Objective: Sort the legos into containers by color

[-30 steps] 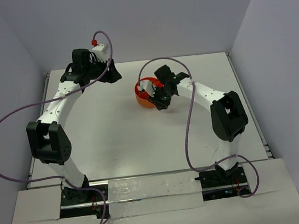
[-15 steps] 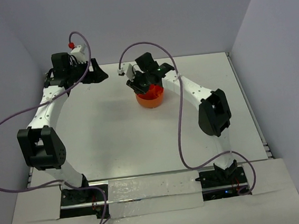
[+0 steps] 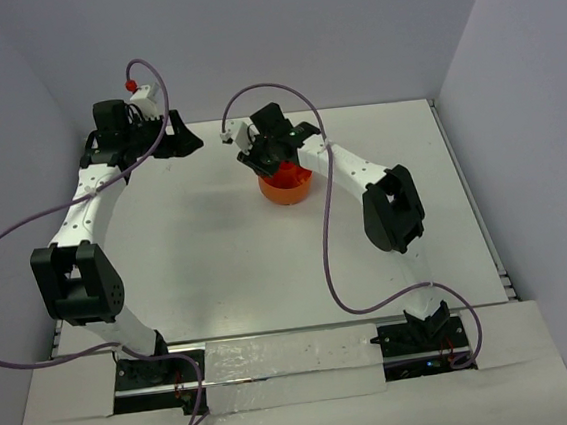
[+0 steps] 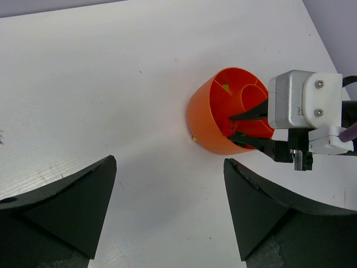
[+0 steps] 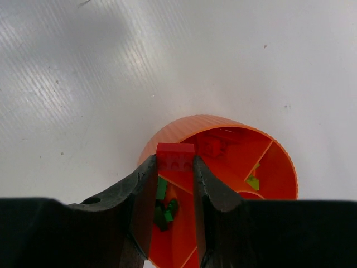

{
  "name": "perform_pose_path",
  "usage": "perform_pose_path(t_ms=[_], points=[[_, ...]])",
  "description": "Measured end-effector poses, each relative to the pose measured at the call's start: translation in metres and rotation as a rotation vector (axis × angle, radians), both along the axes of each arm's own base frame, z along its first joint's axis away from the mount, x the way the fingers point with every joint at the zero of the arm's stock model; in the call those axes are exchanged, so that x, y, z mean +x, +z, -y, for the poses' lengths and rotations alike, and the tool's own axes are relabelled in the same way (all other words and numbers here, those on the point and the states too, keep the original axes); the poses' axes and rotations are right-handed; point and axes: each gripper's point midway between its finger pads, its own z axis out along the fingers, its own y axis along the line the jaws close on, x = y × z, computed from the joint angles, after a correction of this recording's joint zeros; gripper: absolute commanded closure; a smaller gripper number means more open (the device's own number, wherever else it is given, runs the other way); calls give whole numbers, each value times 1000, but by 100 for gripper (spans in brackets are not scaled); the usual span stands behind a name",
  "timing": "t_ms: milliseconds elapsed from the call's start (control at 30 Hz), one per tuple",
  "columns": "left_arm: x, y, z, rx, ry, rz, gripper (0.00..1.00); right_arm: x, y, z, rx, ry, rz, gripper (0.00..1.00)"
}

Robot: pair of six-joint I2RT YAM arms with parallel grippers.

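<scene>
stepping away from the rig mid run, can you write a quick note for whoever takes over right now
Left fingers: open, holding nothing, over the far left of the table, well away from the bowl.
Right fingers: shut on a red brick, held over the rim of the orange bowl.
Done: green bricks lie in one compartment, red bits in another, and a yellow-green piece in a third.
Left: drop the red brick in with the red bits. A yellow bit lies on the table against the bowl's outside and needs picking up. I can make out no other loose bricks.
</scene>
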Motion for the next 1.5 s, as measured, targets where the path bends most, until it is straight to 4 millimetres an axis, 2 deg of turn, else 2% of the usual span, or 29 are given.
perform_pose_path(t_ms=[533,633,667,733,767,900,1200,1300,1400,1433,1500], points=[[-1,1,1,-5,-8,0,10,14,2,16,-19,-51,25,67],[-1,1,0,-6,-6,-1,5,16,2,19,-23,-61,28,56],[-1,1,0,-6,-5,-1,4,17,2,20,-24,-62,29,48],[-1,1,0,-6,-5,-2,2,18,4,20,-25,-65,36,41],[-1,1,0,-6,-5,-2,1,19,6,20,-22,-68,38,33],[-1,1,0,-7,-4,-2,1,23,13,19,-12,-72,53,29],[0,0,-2,1,5,-1,1,27,26,16,13,-85,73,27],[2,-2,-5,18,12,3,1,27,27,17,21,-107,67,19],[-2,-9,-8,49,13,7,1,27,37,21,47,-142,63,7],[-5,-13,-10,61,16,7,1,27,43,25,69,-164,60,1],[-15,-23,-15,89,32,-5,1,23,60,40,115,-212,48,0]])
